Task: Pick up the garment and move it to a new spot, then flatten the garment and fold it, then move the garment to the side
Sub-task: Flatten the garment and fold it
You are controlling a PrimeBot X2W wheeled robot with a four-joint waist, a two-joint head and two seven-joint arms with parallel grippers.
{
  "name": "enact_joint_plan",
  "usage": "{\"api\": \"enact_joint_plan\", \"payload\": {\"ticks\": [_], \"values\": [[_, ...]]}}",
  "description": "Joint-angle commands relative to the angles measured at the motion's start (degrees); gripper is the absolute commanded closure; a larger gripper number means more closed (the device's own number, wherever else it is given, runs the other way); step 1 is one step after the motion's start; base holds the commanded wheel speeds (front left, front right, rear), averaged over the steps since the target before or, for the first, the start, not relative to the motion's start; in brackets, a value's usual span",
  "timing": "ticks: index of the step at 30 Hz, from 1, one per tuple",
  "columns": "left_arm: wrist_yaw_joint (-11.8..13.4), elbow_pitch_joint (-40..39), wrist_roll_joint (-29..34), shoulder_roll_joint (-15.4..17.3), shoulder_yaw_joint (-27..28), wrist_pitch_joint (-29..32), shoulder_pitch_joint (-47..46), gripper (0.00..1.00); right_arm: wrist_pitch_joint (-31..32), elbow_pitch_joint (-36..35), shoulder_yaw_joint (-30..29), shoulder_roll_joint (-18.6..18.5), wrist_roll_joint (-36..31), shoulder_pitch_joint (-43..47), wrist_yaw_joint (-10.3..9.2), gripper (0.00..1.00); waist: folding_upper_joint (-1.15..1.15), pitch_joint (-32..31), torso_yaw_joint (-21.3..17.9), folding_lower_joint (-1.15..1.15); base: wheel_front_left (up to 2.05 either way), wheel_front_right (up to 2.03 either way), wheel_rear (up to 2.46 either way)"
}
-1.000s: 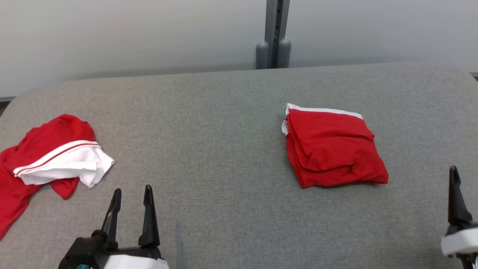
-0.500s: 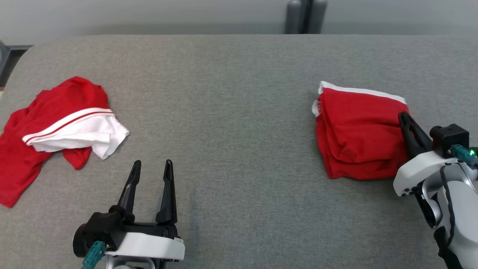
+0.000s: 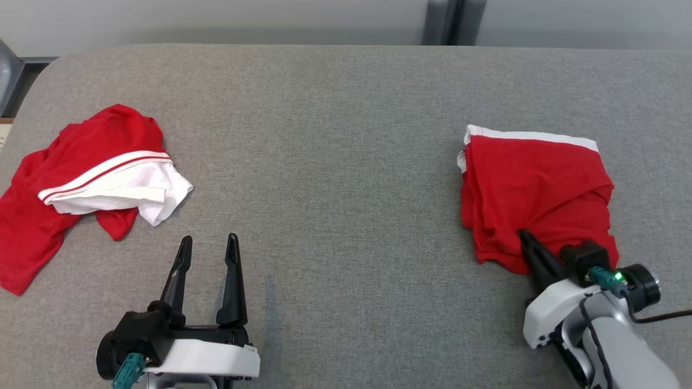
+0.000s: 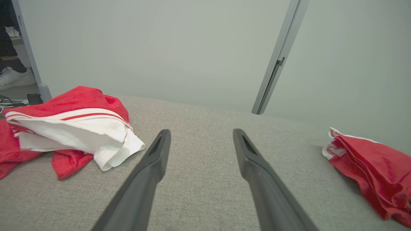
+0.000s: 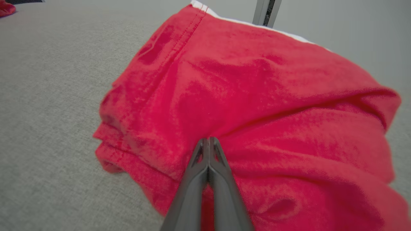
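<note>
A folded red garment with a white edge (image 3: 532,183) lies on the right of the grey padded table (image 3: 335,135). My right gripper (image 3: 523,235) is shut on a pinch of its near edge, and the cloth bunches toward the fingertips. The right wrist view shows the closed tips (image 5: 208,139) buried in the red fabric (image 5: 257,89). My left gripper (image 3: 210,240) stands open and holds nothing near the front left, well above the table. The left wrist view has its spread fingers (image 4: 201,133) over bare table, with the folded garment (image 4: 366,160) at the far right.
A second garment, red and white (image 3: 97,173), lies crumpled at the table's left (image 4: 70,125). A pale wall with a grey post (image 3: 454,21) runs behind the table. A person's white shoe (image 4: 13,77) shows on the floor past the left edge.
The head camera has tilted down. My right gripper came in from the right, went to the folded garment's near edge and shut on it, pulling the cloth. The left gripper stays open.
</note>
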Motion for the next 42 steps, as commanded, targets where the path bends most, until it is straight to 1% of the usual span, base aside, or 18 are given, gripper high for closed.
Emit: {"api": "enact_joint_plan", "payload": {"ticks": [1, 5, 9, 12, 17, 22, 26, 27, 28, 29, 30, 31, 32, 33, 34, 35, 39, 42], "values": [[0.12, -0.07, 0.41, 0.21, 0.29, -0.10, -0.26, 0.00, -0.13, -0.09, 1.37, 0.56, 1.14, 1.48, 0.00, 1.00, 0.00, -0.02, -0.46, 0.00, 0.00, 0.00, 0.00], [-0.44, 0.20, 0.95, 0.21, 0.65, -0.10, -0.44, 0.00, -0.07, -0.41, 3.89, 1.65, 2.70, 1.96, 0.07, 1.00, 0.00, -0.17, -1.37, 0.00, 0.00, 0.00, 0.00], [-0.63, 0.40, 1.17, 0.22, 1.05, -0.10, -0.53, 0.00, -0.16, -3.96, 2.15, 2.27, 3.43, 1.83, 0.06, 1.00, 0.00, -0.67, -1.78, 0.00, 0.00, 0.00, 0.00], [-0.60, 0.27, 1.07, 0.20, 1.23, -0.10, -0.10, 0.00, -0.15, -6.52, 1.81, 2.14, 2.41, 3.24, 0.01, 1.00, 0.00, -1.02, -2.03, 0.00, 0.00, 0.00, 0.00], [-0.36, 0.62, 0.51, 0.21, 1.16, -0.10, 0.86, 0.00, -0.15, -6.19, 5.37, 1.43, 1.57, 4.44, 0.00, 1.00, 0.00, -2.02, -2.46, 0.00, 0.00, 0.00, 0.00], [-0.28, 0.58, 0.13, 0.22, 1.68, -0.10, 1.37, 0.00, -0.15, -7.13, 7.82, 0.85, 3.54, 5.39, 0.00, 1.00, 0.00, -3.80, -2.77, 0.00, 0.00, 0.00, 0.00], [-0.17, 0.17, 0.18, 0.22, 2.56, -0.10, 2.34, 0.00, -0.16, -10.70, 5.84, -0.24, 4.39, 7.18, 0.00, 1.00, 0.00, -5.48, -3.13, 0.00, 0.00, 0.00, 0.00], [-0.15, -0.30, 0.15, 0.23, 3.48, -0.10, 2.92, 0.00, -0.16, -14.05, 2.86, -0.87, 4.96, 9.28, 0.00, 1.00, 0.00, -6.64, -3.45, 0.00, 0.00, 0.00, 0.00], [-0.15, -0.30, 0.15, 0.23, 3.48, -0.10, 2.92, 0.00, -0.16, -14.05, 2.86, -0.87, 4.96, 9.28, 0.00, 1.00, 0.00, -6.64, -3.45, 0.00, 0.00, 0.00, 0.00], [-0.24, -0.48, 0.26, 0.22, 3.90, -0.10, 3.31, 0.00, -0.16, -16.00, 1.14, -1.35, 4.55, 10.59, 0.00, 1.00, 0.00, -7.19, -3.64, 0.00, 0.00, 0.00, 0.00], [-0.35, -0.61, 0.31, 0.20, 4.32, -0.10, 3.80, 0.00, -0.14, -17.92, -1.13, -1.53, 4.47, 12.16, 0.00, 0.96, 0.00, -7.81, -3.82, 0.00, 0.00, 0.00, 0.00], [-0.46, -0.89, 0.39, 0.21, 4.88, -0.10, 4.27, 0.00, -0.16, -20.12, -3.76, -1.79, 4.15, 13.76, 0.00, 0.73, 0.00, -8.34, -3.99, 0.00, 0.00, 0.00, 0.00], [-0.55, -1.05, 0.51, 0.21, 5.37, -0.10, 4.64, 0.00, -0.16, -22.54, -6.24, -2.05, 3.59, 15.35, 0.00, 0.58, 0.00, -8.77, -4.14, 0.00, 0.00, 0.00, 0.00], [-0.58, -1.31, 0.52, 0.21, 5.84, -0.10, 4.84, 0.00, -0.15, -24.66, -8.82, -2.01, 3.18, 16.91, 0.00, 0.38, 0.00, -9.11, -4.30, 0.00, 0.00, 0.00, 0.00], [-0.59, -1.57, 0.57, 0.22, 6.40, -0.10, 5.04, 0.00, -0.15, -26.88, -11.60, -1.79, 2.81, 18.58, 0.00, 0.04, 0.00, -9.38, -4.47, 0.00, 0.00, 0.00, 0.00], [-0.74, -1.61, 0.75, 0.20, 6.83, -0.10, 5.38, 0.00, -0.16, -29.12, -14.10, -1.49, 2.43, 20.07, 0.00, 0.00, 0.00, -9.69, -4.65, 0.00, 0.00, 0.00, 0.00], [-1.45, -1.23, 2.01, 0.21, 8.45, -0.10, 6.41, 0.00, -0.15, -35.25, -21.28, -0.73, 1.23, 24.71, 0.00, 0.00, 0.00, -10.80, -5.56, 0.00, 0.00, 0.00, 0.00], [-2.10, -0.57, 3.09, 0.21, 9.27, -0.10, 7.61, 0.00, -0.15, -37.13, -24.57, -0.56, 0.81, 27.09, 0.00, 0.00, 0.00, -11.86, -5.86, 0.00, 0.00, 0.00, 0.00]]}}
